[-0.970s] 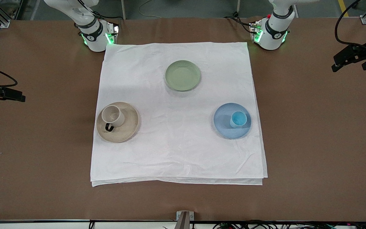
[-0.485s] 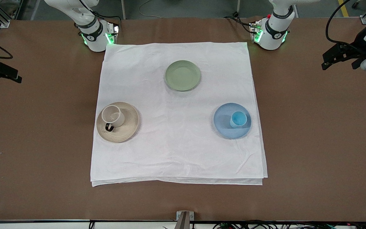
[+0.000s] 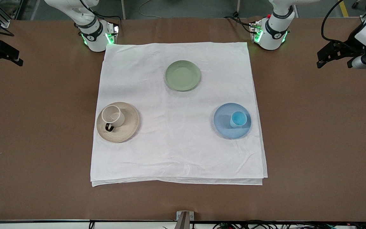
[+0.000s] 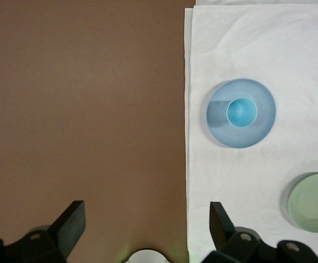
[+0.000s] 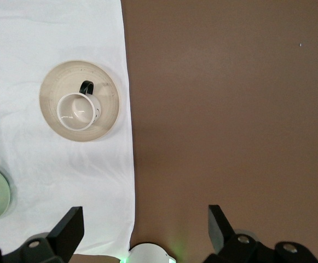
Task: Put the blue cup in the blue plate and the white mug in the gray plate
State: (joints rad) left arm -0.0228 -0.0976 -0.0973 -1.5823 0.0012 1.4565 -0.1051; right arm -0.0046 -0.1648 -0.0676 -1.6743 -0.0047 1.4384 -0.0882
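The blue cup (image 3: 238, 119) stands upright in the blue plate (image 3: 222, 123) on the white cloth, toward the left arm's end. It also shows in the left wrist view, cup (image 4: 241, 112) in plate (image 4: 261, 130). The white mug (image 3: 112, 116) with its black handle stands in the gray plate (image 3: 129, 124), toward the right arm's end. The right wrist view shows the same mug (image 5: 76, 111) and plate (image 5: 108, 101). My left gripper (image 3: 334, 63) (image 4: 146, 216) is open and empty over bare table. My right gripper (image 3: 3, 59) (image 5: 143, 219) is open and empty over bare table.
A pale green plate (image 3: 182, 75) lies empty on the white cloth (image 3: 176, 152), farther from the front camera than the other two plates. Brown table (image 3: 313, 133) surrounds the cloth. The arm bases (image 3: 95, 36) stand at the cloth's far corners.
The right gripper has moved over the table end, toward the edge where the bases stand; the left has moved slightly toward the cloth. The cup, the mug and the plates have not moved.
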